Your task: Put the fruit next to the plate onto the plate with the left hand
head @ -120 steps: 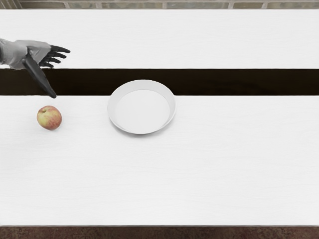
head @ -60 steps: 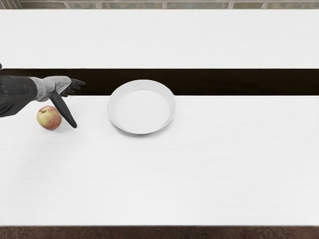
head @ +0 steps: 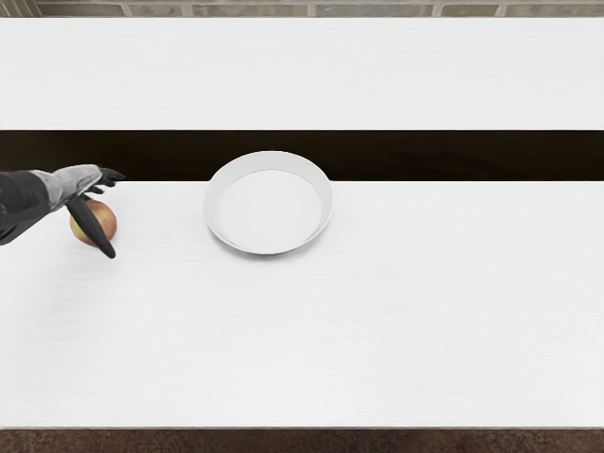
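A red and yellow apple (head: 102, 223) lies on the white table, well left of the white plate (head: 269, 163). My left hand (head: 97, 209) reaches in from the left edge and sits over the apple. Its dark thumb (head: 94, 233) crosses the apple's front and the other fingers (head: 108, 176) stretch behind it. The fingers are spread and do not close on the fruit. Part of the apple is hidden by the hand. The plate holds nothing. The right arm does not show.
A dark gap (head: 425, 155) runs across the table just behind the plate, with a second white surface (head: 302, 75) beyond it. A brown floor strip (head: 302, 441) lies past the near edge.
The left hand came down from above the gap and drew back leftward until it sits over the apple. The apple and plate stayed in place.
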Controlling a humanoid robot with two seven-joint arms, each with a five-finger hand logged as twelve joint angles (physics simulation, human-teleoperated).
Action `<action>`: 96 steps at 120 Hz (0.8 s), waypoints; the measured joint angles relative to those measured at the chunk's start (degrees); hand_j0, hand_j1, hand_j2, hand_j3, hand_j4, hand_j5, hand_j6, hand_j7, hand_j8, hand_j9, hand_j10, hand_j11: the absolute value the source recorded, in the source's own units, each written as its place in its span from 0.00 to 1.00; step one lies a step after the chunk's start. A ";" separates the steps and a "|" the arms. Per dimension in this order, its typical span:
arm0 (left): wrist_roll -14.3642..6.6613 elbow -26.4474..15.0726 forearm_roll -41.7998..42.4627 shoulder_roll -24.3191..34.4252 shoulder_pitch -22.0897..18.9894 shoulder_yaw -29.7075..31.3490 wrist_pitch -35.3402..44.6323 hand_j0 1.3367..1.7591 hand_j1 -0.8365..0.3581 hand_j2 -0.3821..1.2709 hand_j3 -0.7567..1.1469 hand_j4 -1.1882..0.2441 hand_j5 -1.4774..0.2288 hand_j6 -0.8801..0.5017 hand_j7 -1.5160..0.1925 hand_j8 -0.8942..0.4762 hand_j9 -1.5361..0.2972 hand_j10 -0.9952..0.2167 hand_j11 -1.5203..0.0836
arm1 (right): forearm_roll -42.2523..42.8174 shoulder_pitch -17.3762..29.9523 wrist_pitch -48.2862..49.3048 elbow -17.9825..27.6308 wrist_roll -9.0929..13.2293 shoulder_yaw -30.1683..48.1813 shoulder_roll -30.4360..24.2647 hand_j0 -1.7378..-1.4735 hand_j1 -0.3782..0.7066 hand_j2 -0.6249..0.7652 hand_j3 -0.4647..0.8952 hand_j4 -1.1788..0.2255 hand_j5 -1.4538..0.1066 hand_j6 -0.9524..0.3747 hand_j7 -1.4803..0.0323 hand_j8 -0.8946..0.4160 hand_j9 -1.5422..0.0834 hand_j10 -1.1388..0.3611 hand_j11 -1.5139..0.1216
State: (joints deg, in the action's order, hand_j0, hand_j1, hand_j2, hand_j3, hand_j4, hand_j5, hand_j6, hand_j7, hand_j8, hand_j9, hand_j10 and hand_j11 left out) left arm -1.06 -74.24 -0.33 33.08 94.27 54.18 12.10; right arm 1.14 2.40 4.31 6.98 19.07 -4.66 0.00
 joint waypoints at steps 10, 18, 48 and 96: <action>-0.02 0.79 -0.01 0.03 -0.48 -0.15 1.13 0.76 0.88 0.25 0.40 0.75 0.78 0.55 0.80 0.57 0.76 0.73 0.86 | 0.00 0.01 0.00 0.00 0.00 0.00 0.00 0.30 0.03 0.45 0.34 0.84 0.93 0.72 0.98 0.68 0.95 0.76 0.93; -0.05 1.60 -0.02 -0.01 -1.26 -0.23 1.61 0.76 0.86 0.25 0.40 0.74 0.76 0.54 0.79 0.56 0.74 0.71 0.84 | 0.00 0.00 0.00 -0.02 0.00 0.00 0.00 0.30 0.03 0.45 0.34 0.84 0.93 0.72 0.98 0.68 0.95 0.76 0.93; -0.21 2.86 -0.08 -0.64 -1.96 -0.17 1.94 0.76 0.77 0.26 0.40 0.68 0.70 0.48 0.72 0.49 0.68 0.64 0.77 | 0.00 -0.01 0.00 0.02 0.00 0.00 0.00 0.30 0.03 0.45 0.34 0.84 0.93 0.72 0.98 0.68 0.95 0.76 0.93; -0.64 2.46 -0.37 -0.55 -3.21 0.13 2.01 0.76 0.71 0.27 0.40 0.63 0.65 0.43 0.67 0.44 0.64 0.59 0.72 | 0.00 -0.01 0.00 0.00 0.00 0.00 0.00 0.30 0.03 0.45 0.34 0.84 0.93 0.72 0.98 0.68 0.95 0.76 0.93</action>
State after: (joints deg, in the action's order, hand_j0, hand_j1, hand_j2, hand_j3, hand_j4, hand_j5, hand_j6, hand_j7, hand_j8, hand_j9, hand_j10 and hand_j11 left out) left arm -1.70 -71.79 -0.70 32.54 91.05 54.32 14.11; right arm 1.14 2.39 4.31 6.99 19.07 -4.66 0.00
